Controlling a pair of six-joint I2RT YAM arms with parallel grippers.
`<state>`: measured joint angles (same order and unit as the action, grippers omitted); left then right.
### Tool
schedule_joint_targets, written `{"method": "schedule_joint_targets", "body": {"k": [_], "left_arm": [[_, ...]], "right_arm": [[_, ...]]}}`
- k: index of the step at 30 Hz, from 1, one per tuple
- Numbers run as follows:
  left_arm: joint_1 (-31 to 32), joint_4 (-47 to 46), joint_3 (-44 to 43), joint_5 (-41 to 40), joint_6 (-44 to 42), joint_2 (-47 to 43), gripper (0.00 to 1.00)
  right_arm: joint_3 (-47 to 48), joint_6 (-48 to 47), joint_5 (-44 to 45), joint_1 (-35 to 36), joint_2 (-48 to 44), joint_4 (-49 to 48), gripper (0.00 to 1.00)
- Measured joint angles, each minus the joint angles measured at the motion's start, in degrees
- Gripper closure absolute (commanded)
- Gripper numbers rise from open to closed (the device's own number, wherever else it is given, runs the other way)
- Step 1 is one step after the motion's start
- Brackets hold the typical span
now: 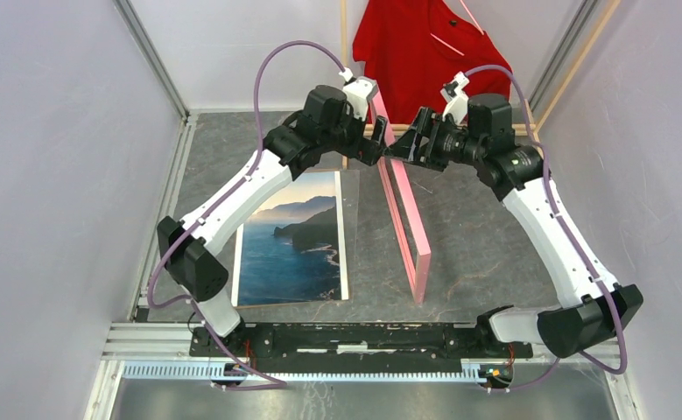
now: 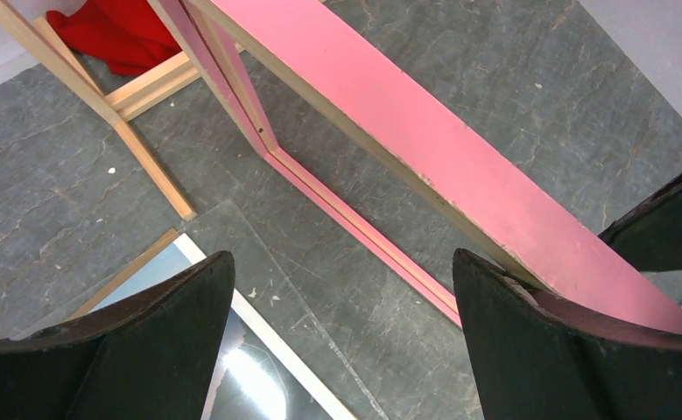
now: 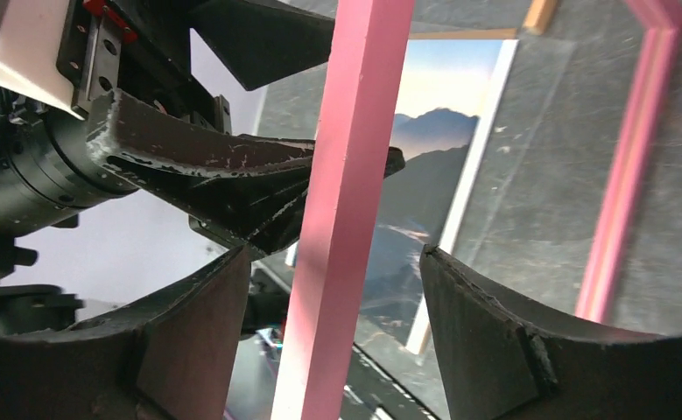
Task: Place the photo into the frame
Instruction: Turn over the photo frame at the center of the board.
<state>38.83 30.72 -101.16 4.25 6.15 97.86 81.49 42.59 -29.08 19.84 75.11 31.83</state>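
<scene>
- The photo (image 1: 298, 245) lies flat and picture-side up on the tabletop (image 1: 486, 236), left of centre in the top view. The left arm crosses over its upper left corner.
- The left gripper (image 2: 341, 271) sits at the upper centre of the top view, against the left side of the frame's top bar. Its fingers are spread wide. In its wrist view the right finger (image 2: 573, 350) touches the pink bar, the other finger stands well apart from it, and nothing is clamped.
- The frame (image 1: 407, 219) stands on one long edge on the tabletop, just right of the photo and apart from it. It runs from the upper centre of the top view down toward the arm bases.
- The right gripper (image 3: 335, 254) meets the same top bar from the right. Its fingers straddle the bar, with a gap showing on each side, so it is spread and not pinching the bar.
- A red shirt (image 1: 416, 52) hangs on a wooden rack (image 2: 144, 149) behind the frame, at the top of the top view.
</scene>
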Motion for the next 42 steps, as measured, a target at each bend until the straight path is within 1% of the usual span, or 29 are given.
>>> {"method": "schedule_joint_targets", "body": {"k": [3, 7, 9, 16, 22, 25, 28, 31, 34, 37, 42], "left_arm": [[0.44, 0.00, -0.70, -0.31, 0.00, 0.92, 0.00], [0.52, 0.11, -2.14, -0.33, 0.00, 2.47, 0.00], [0.55, 0.39, -3.48, -0.33, 0.00, 3.63, 0.00], [1.22, 0.59, -7.43, -0.96, -0.09, 6.93, 0.00], [1.55, 3.32, -10.25, -3.02, -2.34, 8.39, 0.00], [1.46, 4.55, -10.82, -4.37, -4.20, 8.35, 0.00], [0.92, 5.57, -9.99, -5.18, -5.68, 7.82, 0.00], [0.04, 6.69, -6.73, -5.64, -6.91, 5.84, 0.00], [-1.07, 8.00, -4.13, -6.38, -7.78, 3.32, 0.00], [-2.36, 9.01, -3.37, -7.17, -8.85, 1.09, 0.00], [-3.89, 9.64, -2.89, -7.80, -9.92, -1.33, 0.00]], "right_arm": [[3.65, -6.12, 2.67, -0.09, 0.85, 4.98, 0.23], [5.29, -11.78, 4.92, -0.09, 1.49, 10.34, 0.24], [5.86, -13.62, 5.60, -0.09, 1.79, 11.43, 0.27], [6.45, -17.77, 9.94, -0.09, 1.55, 15.19, 0.43], [9.18, -21.16, 17.64, -0.09, 1.07, 19.37, 0.55], [9.29, -22.84, 21.62, -0.09, -0.13, 20.33, 0.65], [8.15, -24.35, 26.51, -0.09, -1.44, 20.39, 0.72], [5.20, -25.38, 30.56, -0.46, -3.15, 18.29, 0.78], [2.62, -25.97, 33.09, -0.50, -4.44, 15.85, 0.81], [0.46, -25.94, 34.84, -0.52, -5.42, 13.70, 0.85], [-2.86, -25.42, 38.82, -0.59, -6.80, 10.84, 0.87]]}}
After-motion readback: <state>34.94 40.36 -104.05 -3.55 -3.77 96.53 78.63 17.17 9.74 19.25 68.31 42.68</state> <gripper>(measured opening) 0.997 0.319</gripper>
